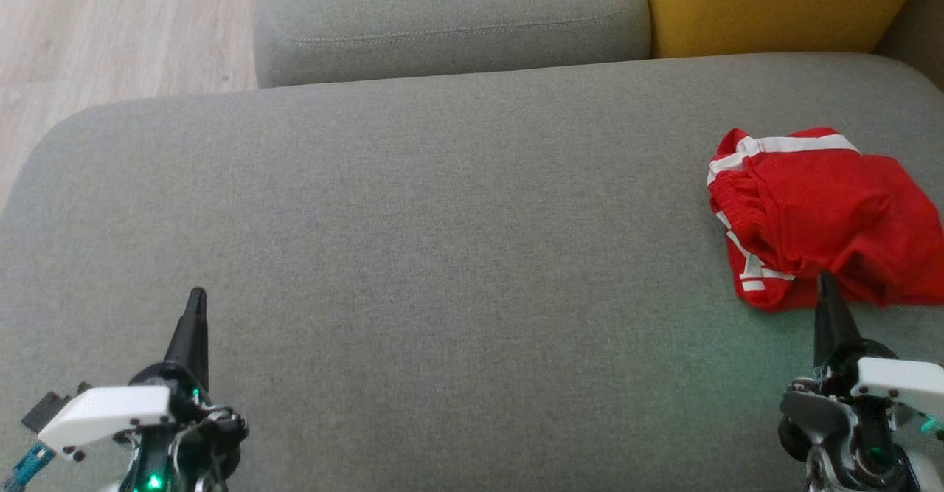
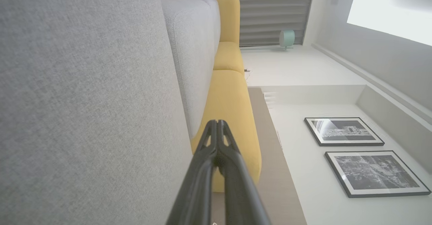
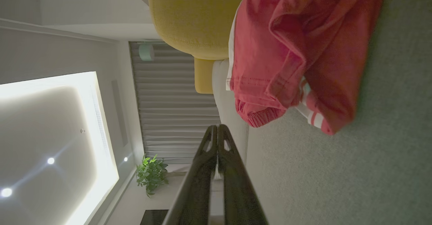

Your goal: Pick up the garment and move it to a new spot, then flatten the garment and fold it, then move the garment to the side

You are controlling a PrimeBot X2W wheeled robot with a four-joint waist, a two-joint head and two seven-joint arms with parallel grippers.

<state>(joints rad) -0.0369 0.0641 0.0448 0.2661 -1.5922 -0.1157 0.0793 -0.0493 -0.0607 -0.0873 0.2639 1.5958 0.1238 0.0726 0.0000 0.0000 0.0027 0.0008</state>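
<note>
Head view: left gripper (image 1: 196, 296), jaws pressed together, over the grey sofa seat (image 1: 457, 226) with broad open fabric alongside; crumpled red garment (image 1: 818, 212) (white stripes) lies near the seat's right edge, right gripper (image 1: 824, 279) just beside it, jaws likewise pressed together

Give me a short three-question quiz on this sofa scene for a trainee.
1. Fill in: the left claw and the right claw both have their fingers ___.
2. True or false: the crumpled red fabric shorts with white stripes lie spread flat at the middle of the grey fabric sofa seat.
3. Which claw's tip is nearest the shorts? A. left B. right C. both equally

Key: 1 shut; 2 false, they lie bunched at the seat's right end; 3 B.
</note>
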